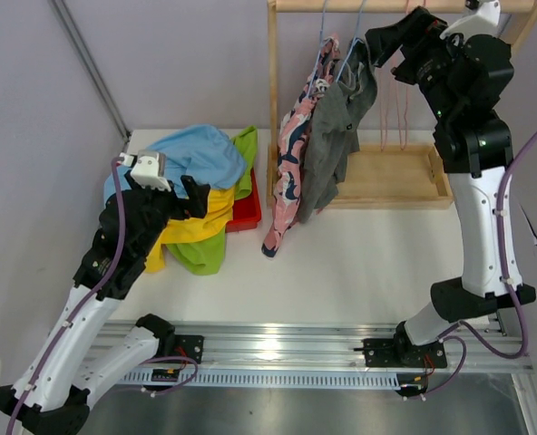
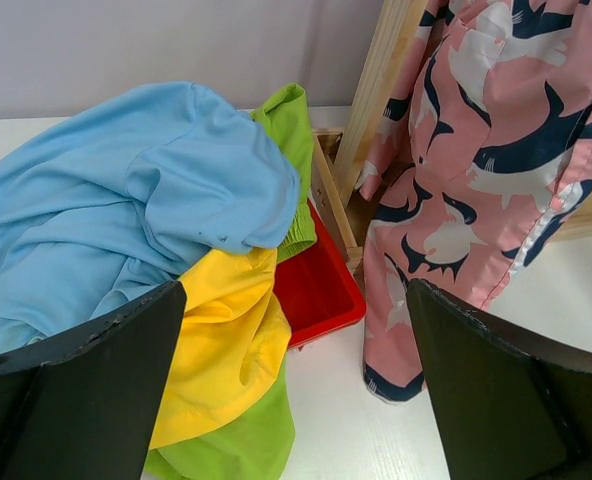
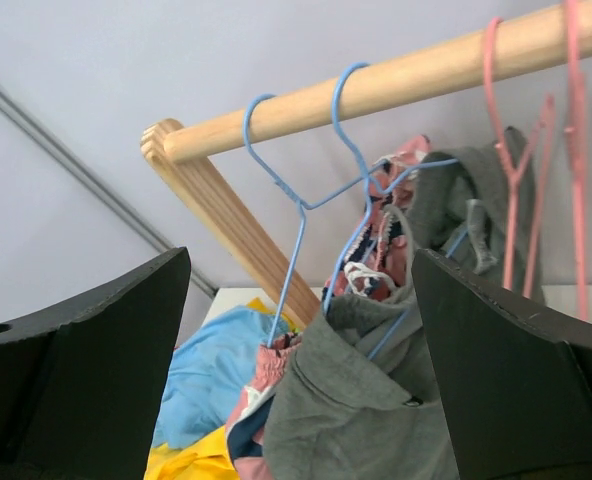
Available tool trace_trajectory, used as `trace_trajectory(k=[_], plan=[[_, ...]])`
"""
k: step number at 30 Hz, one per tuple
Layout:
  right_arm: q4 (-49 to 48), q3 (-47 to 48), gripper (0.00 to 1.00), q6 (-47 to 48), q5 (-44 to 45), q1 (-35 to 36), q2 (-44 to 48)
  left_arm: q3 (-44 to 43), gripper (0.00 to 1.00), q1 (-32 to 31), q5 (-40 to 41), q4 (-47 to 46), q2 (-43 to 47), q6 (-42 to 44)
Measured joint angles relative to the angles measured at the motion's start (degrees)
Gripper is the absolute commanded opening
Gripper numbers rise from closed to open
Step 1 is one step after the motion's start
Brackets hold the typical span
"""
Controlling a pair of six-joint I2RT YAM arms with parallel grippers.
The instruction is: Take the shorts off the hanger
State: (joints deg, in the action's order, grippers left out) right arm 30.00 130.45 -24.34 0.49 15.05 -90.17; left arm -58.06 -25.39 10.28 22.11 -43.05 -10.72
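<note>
Shorts: two pairs hanging, three heaped.
We see the right gripper (image 3: 301,400) spread open beside the grey shorts (image 3: 366,420) and pink shorts (image 2: 476,150) on hangers (image 3: 302,210); the left gripper (image 2: 296,400), equally open, hovers over the heap (image 2: 126,190).

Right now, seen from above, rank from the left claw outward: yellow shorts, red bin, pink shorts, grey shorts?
1. yellow shorts, just below the left gripper.
2. red bin, just right.
3. pink shorts, hanging on the rack.
4. grey shorts, hanging farther right.
</note>
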Motion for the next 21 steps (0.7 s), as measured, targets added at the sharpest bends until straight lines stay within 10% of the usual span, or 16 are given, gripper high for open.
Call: trace_trajectory(k=[21], plan=[[-0.72, 0.59, 0.83, -2.69, -2.34, 0.92, -15.13, 6.99, 0.99, -0.13, -4.20, -0.66, 2.32, -0.28]])
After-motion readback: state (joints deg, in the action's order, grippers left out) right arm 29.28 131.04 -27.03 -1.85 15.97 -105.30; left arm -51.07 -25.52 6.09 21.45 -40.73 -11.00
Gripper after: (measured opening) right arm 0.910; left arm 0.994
